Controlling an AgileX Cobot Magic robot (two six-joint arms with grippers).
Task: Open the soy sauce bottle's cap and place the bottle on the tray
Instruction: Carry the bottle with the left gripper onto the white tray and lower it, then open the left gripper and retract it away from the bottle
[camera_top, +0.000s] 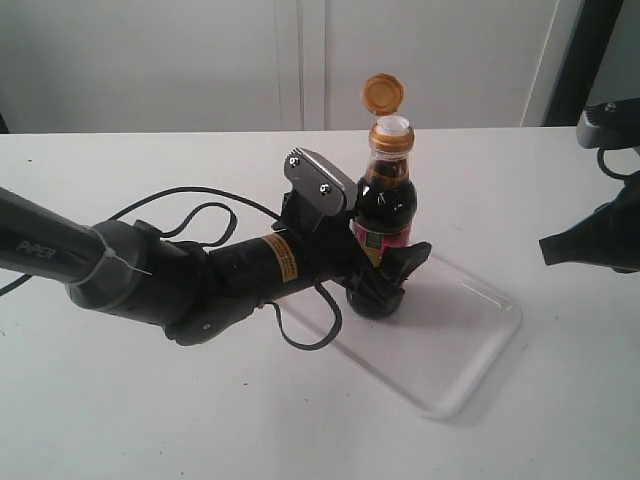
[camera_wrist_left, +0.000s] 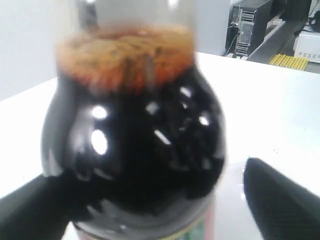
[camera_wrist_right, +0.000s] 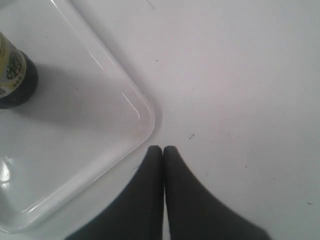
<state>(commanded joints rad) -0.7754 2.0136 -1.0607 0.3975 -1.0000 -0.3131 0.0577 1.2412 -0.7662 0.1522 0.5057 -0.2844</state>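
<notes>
The soy sauce bottle stands upright on the near-left part of the white tray. Its golden cap is flipped open, tilted back over the white spout. My left gripper reaches in from the left around the bottle's lower body. In the left wrist view the dark bottle fills the space between the fingers, and one finger stands apart from it, so the gripper is open. My right gripper is shut and empty, just outside a tray corner. The bottle's base rests on the tray.
The left arm's black cable loops over the white table behind the arm. The right arm's body sits at the right edge of the exterior view. A white wall stands behind the table.
</notes>
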